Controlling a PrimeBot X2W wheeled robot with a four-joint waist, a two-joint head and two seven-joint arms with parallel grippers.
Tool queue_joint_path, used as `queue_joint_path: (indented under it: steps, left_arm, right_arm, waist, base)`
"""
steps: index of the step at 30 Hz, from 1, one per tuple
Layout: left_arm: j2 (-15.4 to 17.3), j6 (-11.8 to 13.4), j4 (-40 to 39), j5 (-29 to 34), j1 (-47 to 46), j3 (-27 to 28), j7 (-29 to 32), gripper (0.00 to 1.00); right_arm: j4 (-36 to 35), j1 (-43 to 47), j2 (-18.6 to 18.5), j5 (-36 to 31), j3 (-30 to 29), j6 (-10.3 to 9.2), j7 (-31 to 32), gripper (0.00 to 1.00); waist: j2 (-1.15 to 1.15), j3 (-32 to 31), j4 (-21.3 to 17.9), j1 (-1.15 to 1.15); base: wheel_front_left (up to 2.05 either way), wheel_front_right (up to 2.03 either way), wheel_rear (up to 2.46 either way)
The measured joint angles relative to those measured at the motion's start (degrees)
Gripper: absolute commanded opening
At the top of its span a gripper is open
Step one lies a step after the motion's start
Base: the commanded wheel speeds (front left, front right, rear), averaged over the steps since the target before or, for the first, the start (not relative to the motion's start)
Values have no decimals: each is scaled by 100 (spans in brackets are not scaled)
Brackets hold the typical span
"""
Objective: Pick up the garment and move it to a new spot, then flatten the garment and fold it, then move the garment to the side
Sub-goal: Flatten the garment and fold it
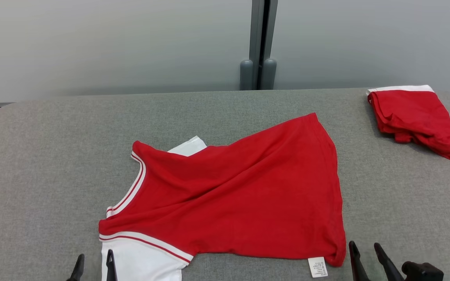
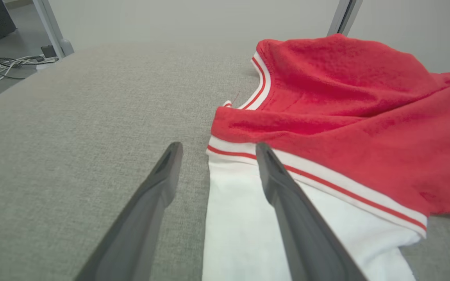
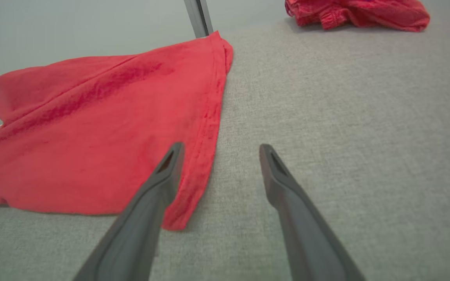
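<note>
red and white garment [image 1: 229,195] lying rumpled on the grey table [image 1: 53,156], both grippers spread open and holding nothing

head view: the garment lies mid-table, a soft knit with diagonal creases, its striped ribbed collar toward 9 o'clock, hem toward 3 o'clock, a white sleeve [image 1: 139,261] at 7 o'clock and a small label [image 1: 317,267] at 5 o'clock; a folded red piece [image 1: 412,117] sits well apart at 2 o'clock; the left gripper [image 1: 94,263] is at 7 o'clock, the right gripper [image 1: 364,246] at 5 o'clock. left wrist view: the left gripper's [image 2: 218,147] dark tapered fingers straddle the sleeve's edge, one over white cloth, one over the coarse woven table; whether they touch it i cannot tell. right wrist view: the right gripper [image 3: 221,147], jaws apart, frames the hem corner.
</note>
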Motion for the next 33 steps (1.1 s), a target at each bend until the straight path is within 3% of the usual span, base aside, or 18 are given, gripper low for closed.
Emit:
queue_joint_path:
  steps: [17, 33]
  left_arm:
    - [1, -138, 1137, -396, -13, -141, -2, 100]
    - [48, -168, 1761, -981, -473, -878, -56, 100]
  right_arm:
    - [1182, -424, -1, 797, 849, 0, -22, 100]
    - [1878, -890, -21, 1085, 1288, 2, -76, 100]
  waist:
    - [0, 24, 85, 0]
    - [-2, 73, 76, -2]
  base:
    - [0, 0, 0]
    - [0, 0, 0]
